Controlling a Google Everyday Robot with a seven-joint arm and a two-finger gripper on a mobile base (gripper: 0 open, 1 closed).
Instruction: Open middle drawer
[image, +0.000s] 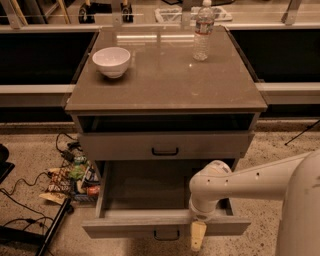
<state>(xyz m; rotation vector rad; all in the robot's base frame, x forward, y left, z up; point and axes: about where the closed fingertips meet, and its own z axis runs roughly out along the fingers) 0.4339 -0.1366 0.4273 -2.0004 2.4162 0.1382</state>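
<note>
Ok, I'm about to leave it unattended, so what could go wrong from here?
1. The middle drawer already stands far out; more pulling might strain its stops.
2. The hand hangs at the drawer's front edge, beside the handle, and could snag there when lifting away.
3. A jolt to the cabinet might tip the upright water bottle on top.

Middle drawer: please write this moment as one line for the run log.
middle drawer: pulled out, interior visible | gripper: at drawer's front edge, right of handle | step: drawer open
</note>
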